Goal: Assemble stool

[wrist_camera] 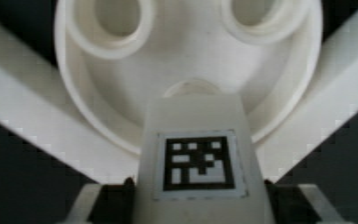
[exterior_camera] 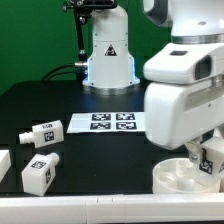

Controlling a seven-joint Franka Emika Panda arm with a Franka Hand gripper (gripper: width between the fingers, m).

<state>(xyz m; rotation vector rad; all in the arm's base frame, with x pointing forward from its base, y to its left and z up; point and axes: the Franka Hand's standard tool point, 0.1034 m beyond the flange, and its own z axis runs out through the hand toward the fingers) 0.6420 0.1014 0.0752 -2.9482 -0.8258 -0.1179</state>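
Exterior view: a black worktop (exterior_camera: 90, 100) with a large white arm (exterior_camera: 185, 80) filling the exterior view's right. Beneath the arm sits the stool's round white seat (exterior_camera: 172, 176). Just over the seat, on its side toward the exterior view's right, the end effector (exterior_camera: 206, 152) has a tagged held leg (exterior_camera: 211, 162) pinched in it. A loose leg (exterior_camera: 41, 133) and a second loose leg (exterior_camera: 39, 174) lie well apart from the seat, toward the exterior view's left. The marker board (exterior_camera: 112, 122) lies between them and the seat, farther back. Wrist view: the seat (wrist_camera: 167, 60) fills the frame, showing two oval hollows. The held leg (wrist_camera: 202, 150), tag facing the camera, stands over the seat's rim. The end effector (wrist_camera: 202, 200) looks closed snugly on the leg's sides, though the blur makes it unclear whether leg and seat touch. The step appears to be fitting this leg into the seat. Doing it well likely means keeping the leg square to the seat, centring it on a socket, and lowering gently so that the seat does not slide.
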